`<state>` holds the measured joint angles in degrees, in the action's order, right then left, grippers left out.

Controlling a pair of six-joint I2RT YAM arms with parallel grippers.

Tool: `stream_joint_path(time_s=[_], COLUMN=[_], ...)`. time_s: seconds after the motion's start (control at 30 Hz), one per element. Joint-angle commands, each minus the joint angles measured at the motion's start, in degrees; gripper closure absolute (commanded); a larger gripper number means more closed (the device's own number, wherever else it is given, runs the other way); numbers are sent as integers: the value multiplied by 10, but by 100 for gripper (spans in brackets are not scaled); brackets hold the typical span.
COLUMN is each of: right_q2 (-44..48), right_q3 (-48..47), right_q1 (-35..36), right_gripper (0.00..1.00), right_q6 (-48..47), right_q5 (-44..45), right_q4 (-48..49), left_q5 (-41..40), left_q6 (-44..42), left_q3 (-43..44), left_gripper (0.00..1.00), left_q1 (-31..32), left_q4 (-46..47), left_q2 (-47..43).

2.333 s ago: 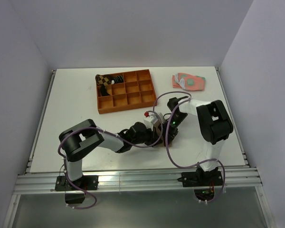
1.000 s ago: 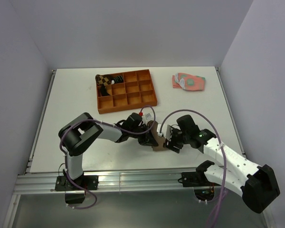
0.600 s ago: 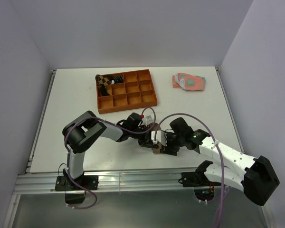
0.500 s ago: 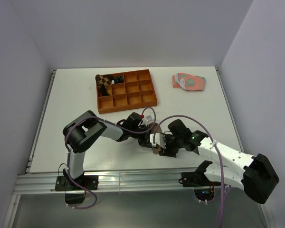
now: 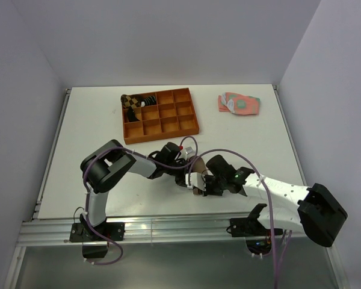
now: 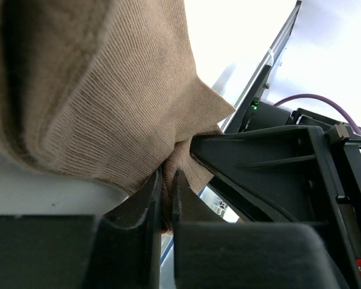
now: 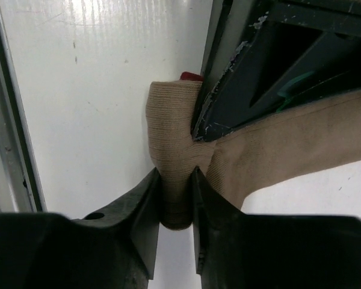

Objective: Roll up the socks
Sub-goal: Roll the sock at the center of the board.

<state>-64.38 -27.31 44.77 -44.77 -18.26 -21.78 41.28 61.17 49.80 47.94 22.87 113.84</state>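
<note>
The tan-brown sock (image 5: pixel 198 165) lies bunched near the table's front, between both grippers. In the left wrist view its ribbed fabric (image 6: pixel 108 78) fills the upper left, and my left gripper (image 6: pixel 166 198) is shut on a thin fold of it. My right gripper (image 7: pixel 177 208) is shut on a rolled end of the same sock (image 7: pixel 171 138), with a bit of maroon showing at its far tip. From above, the left gripper (image 5: pixel 189 176) and right gripper (image 5: pixel 200 185) meet almost head to head. The black sock with white stripes (image 5: pixel 147 100) lies in the tray.
The orange compartment tray (image 5: pixel 159 135) stands at the back left, with a brown checkered rolled sock (image 5: pixel 130 101) in its corner. Flat pink-and-green socks (image 5: pixel 239 103) lie at the back right. The table's front rail runs in front of the grippers.
My right arm has swung in from the right toward the left gripper, and its jaws have closed on the sock's end. The left gripper has kept its hold and barely moved.
</note>
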Motion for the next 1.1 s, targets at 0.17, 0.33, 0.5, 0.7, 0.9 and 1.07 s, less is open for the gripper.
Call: stream_joint_path(time_s=[0.17, 0.33, 0.5, 0.7, 0.9, 1.07], right_q2=[-60, -71, -75, -136, -245, -357], right_q3=[-33, -55, -81, -159, -252, -332], right_q1=[2, 0, -3, -35, -88, -130], right_gripper=[84, 84, 84, 84, 83, 83], right_q6=[35, 52, 51, -4, -42, -58], right_q5=[2, -7, -35, -115, -181, -209], right_q4=[-18, -54, -108, -216, -298, -357], left_q5=[-149, -228, -295, -334, -409, -426], left_q6=[-102, -120, -108, -87, -147, -219], left_q3=[-13, -58, -124, -218, -243, -246], left_gripper=[70, 64, 66, 68, 62, 56], left_q1=[-1, -4, -3, -3, 43, 94], left_q4=[-127, -106, -46, 52, 80, 117], left_q2=[-79, -144, -214, -288, -353, -368])
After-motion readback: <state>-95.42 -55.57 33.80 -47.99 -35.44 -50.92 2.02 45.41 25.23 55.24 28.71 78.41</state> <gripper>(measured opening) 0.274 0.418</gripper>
